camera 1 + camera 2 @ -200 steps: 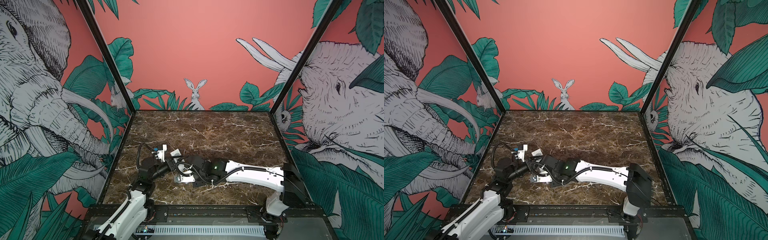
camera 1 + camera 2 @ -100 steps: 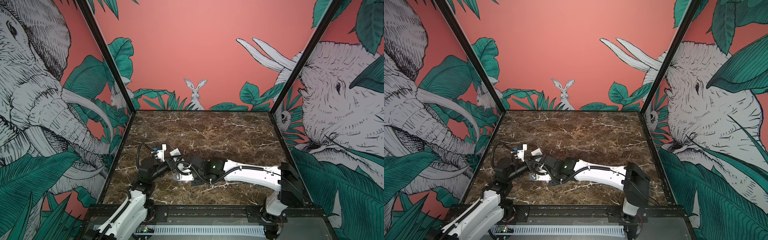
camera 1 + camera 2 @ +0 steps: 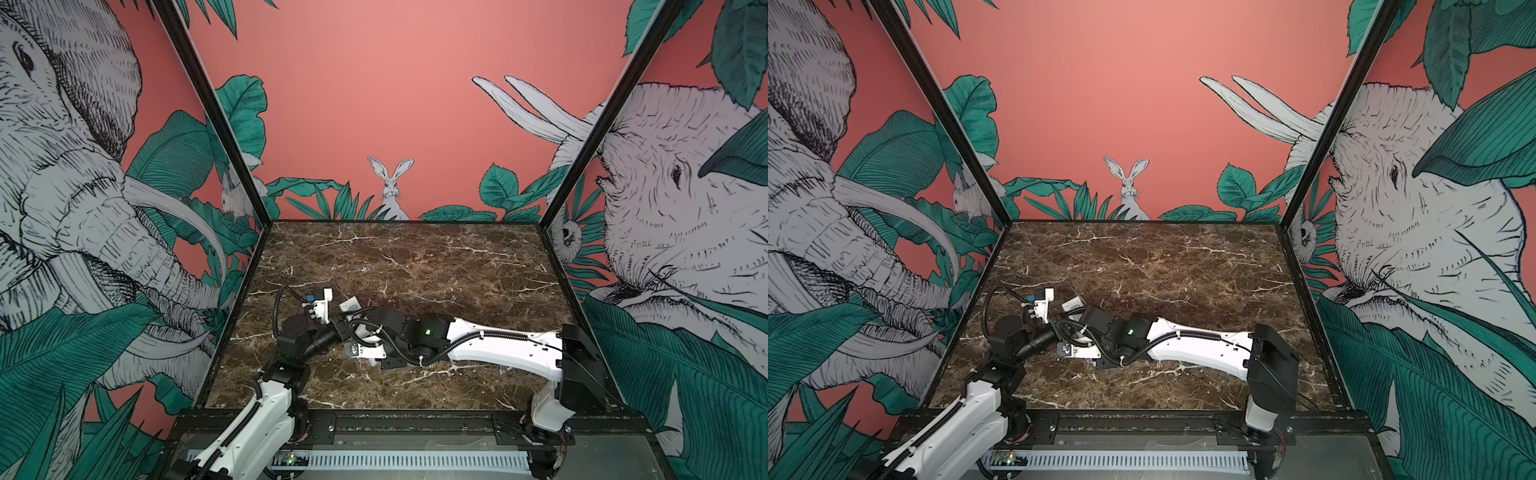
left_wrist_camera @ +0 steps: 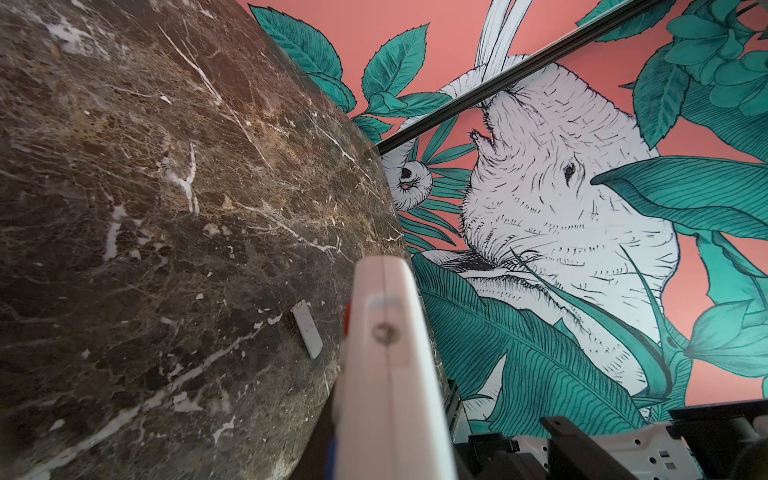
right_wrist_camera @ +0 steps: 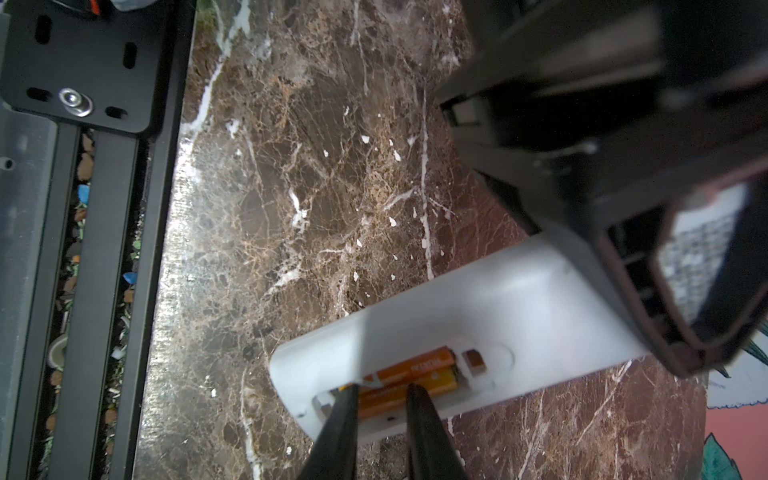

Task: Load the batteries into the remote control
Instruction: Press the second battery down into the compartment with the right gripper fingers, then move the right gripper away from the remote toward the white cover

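Observation:
In the right wrist view the white remote control [image 5: 519,299] is held above the marble with its plain back towards the camera and its battery bay uncovered. Two orange batteries [image 5: 419,368] lie side by side in that bay. My right gripper [image 5: 382,399] has its black fingers a narrow gap apart, with the tips resting at the bay over the nearer battery. My left gripper [image 5: 623,299] is shut on the remote's far end. The left wrist view shows the remote [image 4: 386,374] edge-on. In both top views the two wrists meet low at the left front [image 3: 353,330] and hide most of the remote.
A small grey rectangular cover piece [image 4: 307,334] lies flat on the brown marble table [image 3: 415,266] beside the held remote. The black front rail [image 5: 104,208] runs close to the remote's near end. Patterned walls enclose the table on three sides.
The right arm has shifted slightly to the left over the remote. The left arm has stayed where it was.

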Motion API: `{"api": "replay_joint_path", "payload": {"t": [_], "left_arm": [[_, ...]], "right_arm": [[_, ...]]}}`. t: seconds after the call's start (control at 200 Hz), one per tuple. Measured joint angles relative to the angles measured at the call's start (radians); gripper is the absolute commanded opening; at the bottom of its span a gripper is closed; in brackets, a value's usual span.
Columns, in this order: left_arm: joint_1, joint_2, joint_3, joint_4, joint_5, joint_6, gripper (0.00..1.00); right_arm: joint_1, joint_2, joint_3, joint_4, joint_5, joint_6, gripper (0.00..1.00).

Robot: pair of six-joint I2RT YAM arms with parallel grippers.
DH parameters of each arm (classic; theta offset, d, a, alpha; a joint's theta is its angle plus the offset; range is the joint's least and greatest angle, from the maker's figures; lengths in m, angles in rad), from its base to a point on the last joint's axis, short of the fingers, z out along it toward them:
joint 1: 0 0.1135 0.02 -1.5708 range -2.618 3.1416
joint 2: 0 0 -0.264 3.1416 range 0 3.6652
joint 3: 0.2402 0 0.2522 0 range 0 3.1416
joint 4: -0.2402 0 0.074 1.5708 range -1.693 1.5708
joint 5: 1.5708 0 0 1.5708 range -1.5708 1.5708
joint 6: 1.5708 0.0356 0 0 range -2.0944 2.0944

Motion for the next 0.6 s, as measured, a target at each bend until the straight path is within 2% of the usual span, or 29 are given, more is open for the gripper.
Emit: {"api": "replay_joint_path", "payload": {"t": [0.35, 0.6], "left_arm": [[-0.001, -0.055, 0.000, -0.026, -0.040, -0.023, 0.00], [-0.001, -0.063, 0.000, -0.044, -0.073, -0.024, 0.00]], "right_arm": [[-0.006, -0.169, -0.045, -0.012, -0.043, 0.108, 0.45], [-0.016, -0.251, -0.092, -0.022, -0.024, 0.221, 0.53]]}}
